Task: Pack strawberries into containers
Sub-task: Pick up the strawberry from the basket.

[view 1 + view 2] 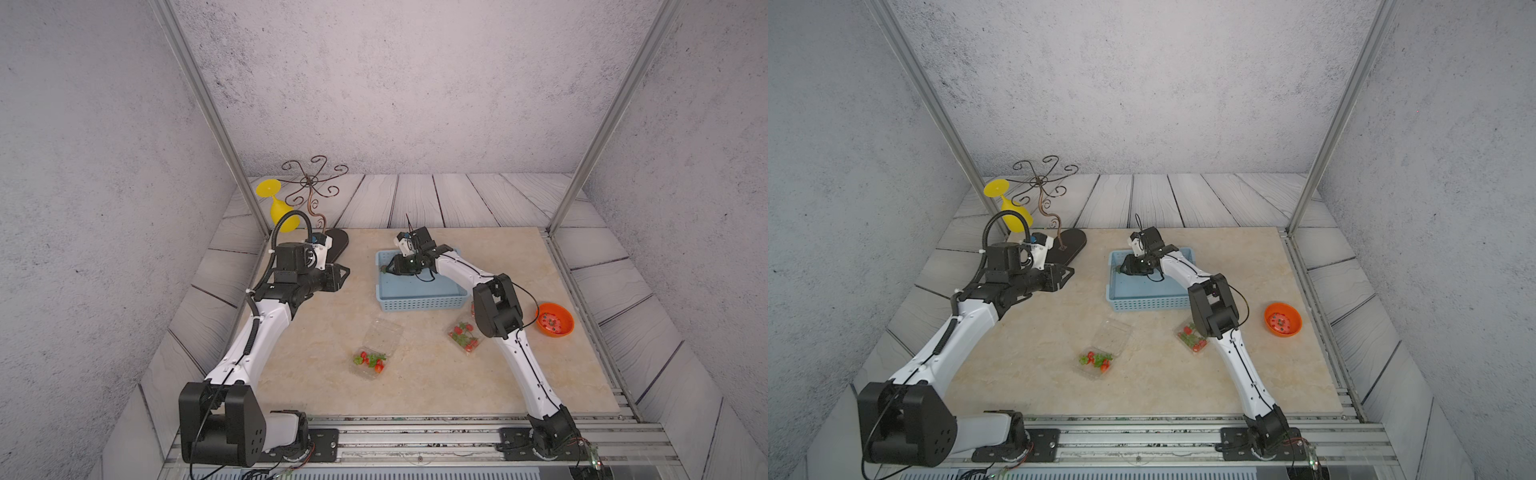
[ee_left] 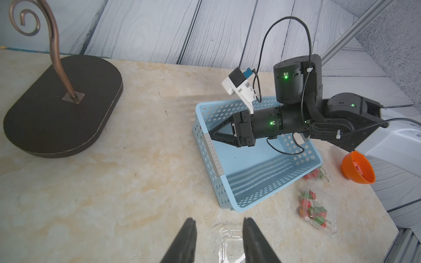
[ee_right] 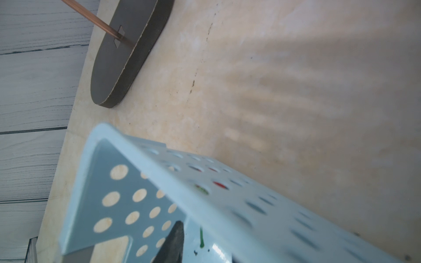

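The tabletop (image 1: 415, 386) carries a light blue basket (image 1: 419, 305) toward the rear. The right gripper (image 1: 388, 269) reaches inside the basket at its left wall. Its jaws are partly open, and green leaves show at the tip. The left gripper (image 2: 219, 222) hovers left of the basket, jaws slightly apart and empty. An open container (image 1: 381, 336) lies in front of the basket, and a second container (image 1: 475, 349) lies beside the right arm — both hold strawberries (image 1: 365, 358).

Grey walls (image 1: 374, 83); plank floor (image 1: 457, 199) (whitewashed)
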Controlling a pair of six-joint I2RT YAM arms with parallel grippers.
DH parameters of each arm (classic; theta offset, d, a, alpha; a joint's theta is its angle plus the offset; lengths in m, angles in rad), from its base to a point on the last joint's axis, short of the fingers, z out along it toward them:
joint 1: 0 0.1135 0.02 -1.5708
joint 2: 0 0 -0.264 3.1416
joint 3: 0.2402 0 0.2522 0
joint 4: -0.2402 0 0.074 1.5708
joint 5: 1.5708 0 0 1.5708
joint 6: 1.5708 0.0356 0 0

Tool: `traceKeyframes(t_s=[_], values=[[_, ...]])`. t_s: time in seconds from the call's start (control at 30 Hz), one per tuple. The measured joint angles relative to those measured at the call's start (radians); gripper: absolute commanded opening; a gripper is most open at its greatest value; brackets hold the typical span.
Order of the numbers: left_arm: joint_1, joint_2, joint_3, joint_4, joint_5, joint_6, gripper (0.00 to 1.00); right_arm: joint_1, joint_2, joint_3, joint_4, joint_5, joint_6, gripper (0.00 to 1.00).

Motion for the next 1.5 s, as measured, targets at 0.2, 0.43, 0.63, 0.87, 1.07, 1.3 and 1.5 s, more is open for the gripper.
traceKeyframes(t_s=[0.2, 0.43, 0.63, 0.87, 1.07, 1.3, 1.5], values=[[0.0, 0.0, 0.0, 0.0, 0.0, 0.0, 0.38, 0.006, 0.007, 0.006, 0.0, -0.003, 0.0, 0.33], [0.0, 0.0, 0.0, 0.0, 0.0, 0.0, 0.38, 0.01, 0.032, 0.019, 0.007, -0.018, -0.001, 0.29], [0.0, 0.0, 0.0, 0.0, 0.0, 0.0, 0.38, 0.011, 0.033, 0.019, 0.008, -0.018, 0.0, 0.19], [0.0, 0.0, 0.0, 0.0, 0.0, 0.0, 0.38, 0.011, 0.05, 0.042, 0.0, -0.018, -0.002, 0.01], [0.0, 0.0, 0.0, 0.0, 0.0, 0.0, 0.38, 0.011, 0.011, -0.027, 0.016, -0.017, -0.036, 0.0], [0.0, 0.0, 0.0, 0.0, 0.0, 0.0, 0.38, 0.021, -0.188, -0.229, -0.002, -0.009, -0.092, 0.0], [0.0, -0.002, 0.0, 0.0, 0.0, 0.0, 0.38, 0.053, -0.42, -0.37, 0.006, -0.005, -0.133, 0.0]])
